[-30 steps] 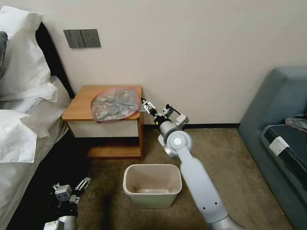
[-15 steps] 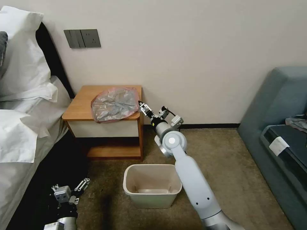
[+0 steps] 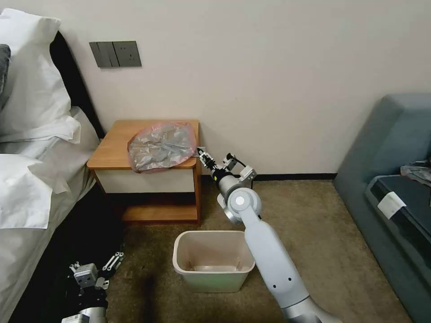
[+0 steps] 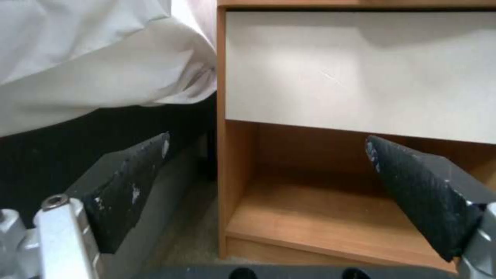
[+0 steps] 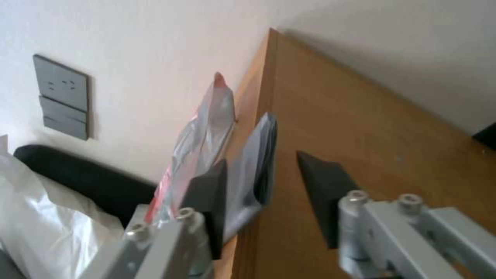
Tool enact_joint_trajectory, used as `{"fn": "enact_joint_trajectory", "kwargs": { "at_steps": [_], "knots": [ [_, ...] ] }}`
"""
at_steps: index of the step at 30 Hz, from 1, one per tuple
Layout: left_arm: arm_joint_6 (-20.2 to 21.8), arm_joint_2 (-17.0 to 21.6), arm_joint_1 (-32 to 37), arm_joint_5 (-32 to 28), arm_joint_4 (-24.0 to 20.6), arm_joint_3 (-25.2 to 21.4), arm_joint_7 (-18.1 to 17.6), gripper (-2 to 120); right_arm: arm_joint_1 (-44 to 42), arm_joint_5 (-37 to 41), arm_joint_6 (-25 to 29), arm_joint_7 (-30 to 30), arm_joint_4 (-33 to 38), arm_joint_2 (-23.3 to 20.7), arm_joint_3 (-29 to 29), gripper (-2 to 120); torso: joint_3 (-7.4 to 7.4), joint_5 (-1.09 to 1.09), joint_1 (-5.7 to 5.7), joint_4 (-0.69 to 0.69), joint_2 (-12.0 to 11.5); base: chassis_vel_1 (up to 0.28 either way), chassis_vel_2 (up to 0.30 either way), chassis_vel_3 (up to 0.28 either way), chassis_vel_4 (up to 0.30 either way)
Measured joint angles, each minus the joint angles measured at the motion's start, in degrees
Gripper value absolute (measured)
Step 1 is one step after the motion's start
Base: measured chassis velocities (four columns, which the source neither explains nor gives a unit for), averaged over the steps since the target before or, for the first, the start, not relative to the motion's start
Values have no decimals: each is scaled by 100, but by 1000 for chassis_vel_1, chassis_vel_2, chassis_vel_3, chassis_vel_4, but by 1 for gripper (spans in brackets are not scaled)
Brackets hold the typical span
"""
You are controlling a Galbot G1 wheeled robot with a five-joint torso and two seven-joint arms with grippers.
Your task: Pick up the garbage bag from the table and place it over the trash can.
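The garbage bag, crinkly grey with a pinkish-red rim, lies flat on the wooden table, overhanging its front and right edges. My right gripper is at the table's right edge, level with the top. In the right wrist view this gripper is closing, and a grey flap of the bag hangs between its fingers beside the table's side panel. The cream trash can stands upright and open on the carpet in front of the table. My left gripper is open, well above the floor by the bed.
A bed with white pillows runs along the left. A grey-blue sofa is at the right. The left gripper faces the table's white drawer front and low shelf. Open carpet lies between trash can and sofa.
My right gripper has moved left and slightly down, up against the table's right edge and the bag's overhang. The left gripper has stayed at the same height.
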Motion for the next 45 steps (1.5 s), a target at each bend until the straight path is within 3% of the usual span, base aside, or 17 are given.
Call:
{"fn": "enact_joint_trajectory", "kwargs": {
  "at_steps": [8,26,45],
  "knots": [
    [-13,-49,-1,56,27,20,-22,100,-28,-72,22,-99,-44,-3,-37,3,0,0,0,0,0,0,0,0,0],
    [-13,-59,-13,85,17,22,-95,99,-169,-158,94,-103,279,-7,-138,0,0,0,0,0,0,0,0,0,0],
    [-16,-6,-106,-110,130,-41,-193,99,-1456,-92,335,601,2533,-353,-779,0,0,1,0,0,0,0,0,0,0]
  ]
}}
